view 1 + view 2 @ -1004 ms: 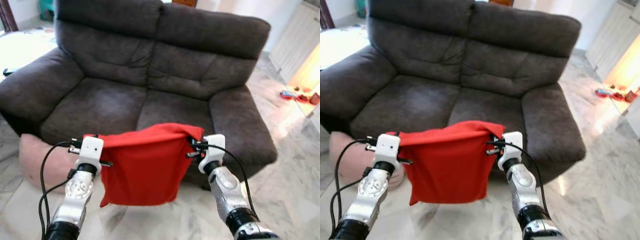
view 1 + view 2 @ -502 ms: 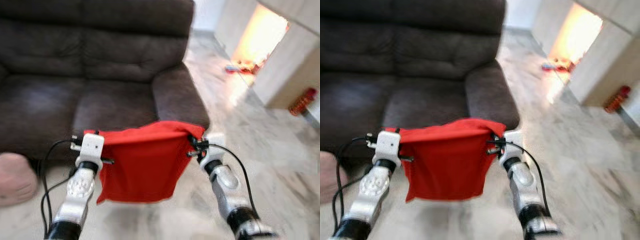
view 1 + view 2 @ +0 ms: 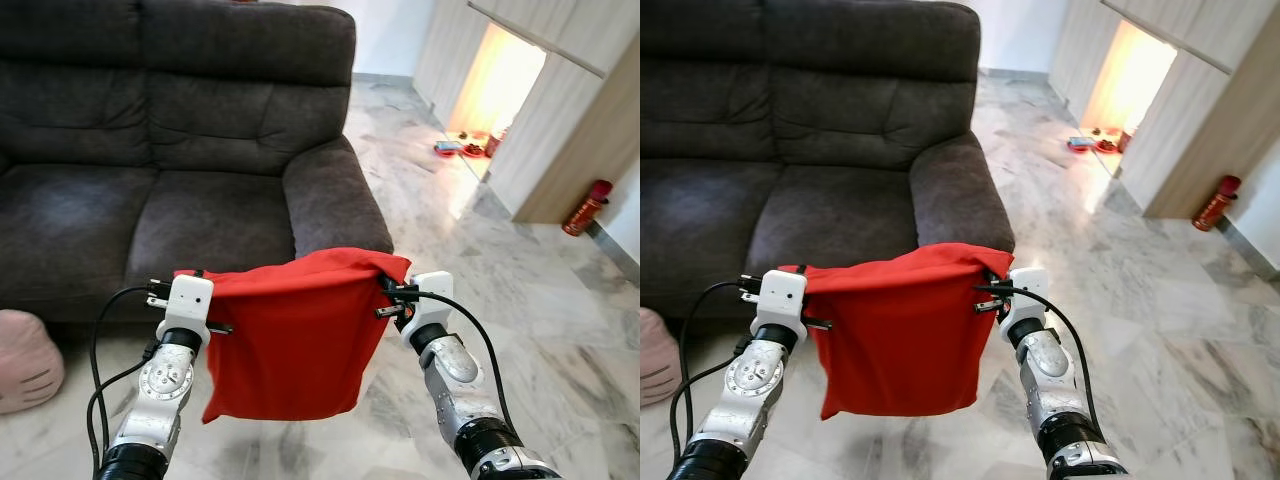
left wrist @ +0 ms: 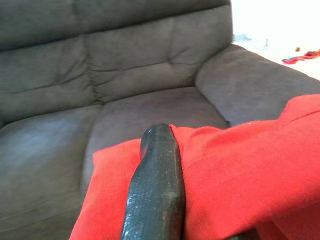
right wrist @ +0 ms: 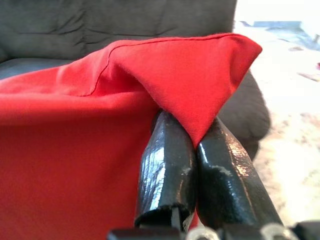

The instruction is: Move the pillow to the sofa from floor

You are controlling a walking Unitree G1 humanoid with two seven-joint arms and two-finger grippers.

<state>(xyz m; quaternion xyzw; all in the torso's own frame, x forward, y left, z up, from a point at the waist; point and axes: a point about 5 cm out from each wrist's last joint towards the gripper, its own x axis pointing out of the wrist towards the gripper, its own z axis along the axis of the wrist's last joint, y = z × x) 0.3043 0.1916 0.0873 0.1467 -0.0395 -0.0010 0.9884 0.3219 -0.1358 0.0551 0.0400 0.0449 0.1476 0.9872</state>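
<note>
Since one second ago the head view has swung toward the robot's right: the dark grey fabric two-seat sofa [image 3: 170,150] now sits left of centre, and a red fire extinguisher [image 3: 585,207] has come into sight; the arms and their load keep the same pose relative to the camera. The flat red cloth pillow [image 3: 290,345] hangs off the floor between both grippers, in front of the sofa's right armrest and short of the seat. The left gripper [image 3: 160,295] pinches one top corner; the left wrist view shows a black finger [image 4: 156,185] pressed onto the fabric, closed on it. The right gripper [image 3: 388,295] holds the other top corner, its two fingers [image 5: 170,170] squeezed together with the red corner caught between them. Judgement: the pillow looks light, limp and barely stuffed, sagging like a sheet; it should not slip readily from a fabric pinch, and nothing is fragile. The corner holds look adequate; it will drape on release, so it should be carried over the seat cushion first. A round pink plush cushion [image 3: 25,360] lies on the floor near the sofa's front, to the robot's left.
</note>
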